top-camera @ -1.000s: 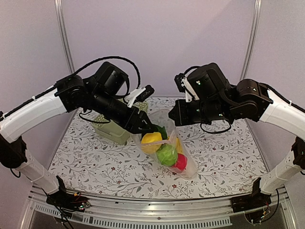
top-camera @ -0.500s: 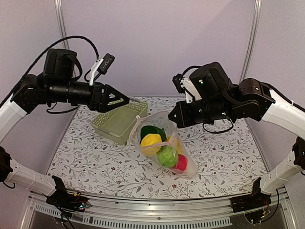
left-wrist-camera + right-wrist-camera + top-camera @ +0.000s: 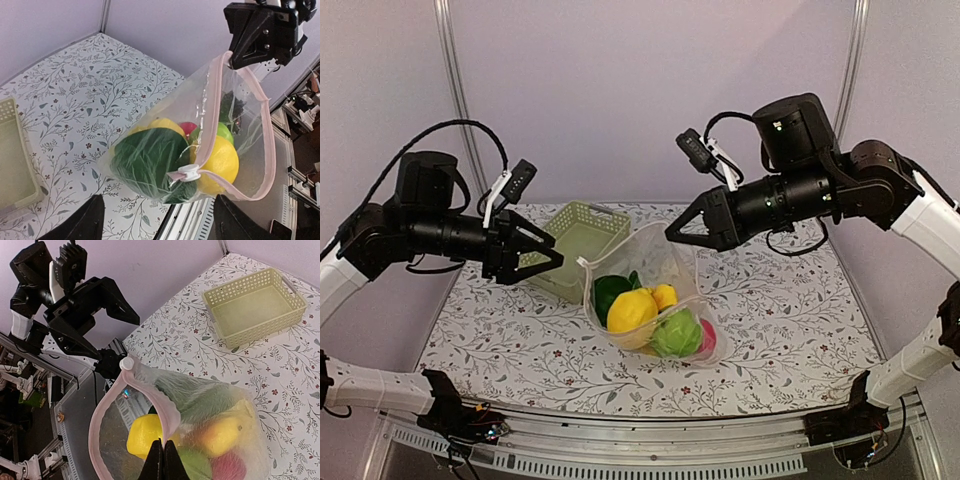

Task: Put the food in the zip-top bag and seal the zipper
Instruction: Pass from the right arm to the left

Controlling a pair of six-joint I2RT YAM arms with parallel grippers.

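The clear zip-top bag (image 3: 656,252) stands on the table with its mouth lifted and open. Inside lies the food: a dark green vegetable (image 3: 610,289), a yellow piece (image 3: 631,311), a small yellow fruit (image 3: 664,295), a green apple (image 3: 677,336) and a red fruit (image 3: 707,335). My right gripper (image 3: 672,232) is shut on the pink zipper (image 3: 172,407) strip, holding that edge up. The white slider (image 3: 189,172) sits at the strip's other end. My left gripper (image 3: 558,250) hangs open and empty, left of the bag, apart from it.
A pale green lattice basket (image 3: 582,236) stands empty behind the left gripper, near the table's back left. The floral table cloth (image 3: 780,330) spreads around the bag. The metal front rail (image 3: 650,440) runs along the near edge.
My left gripper drew back out of the bag's mouth to the left and opened wider. The right gripper lifted and shifted the bag's edge; the bag and food moved slightly left.
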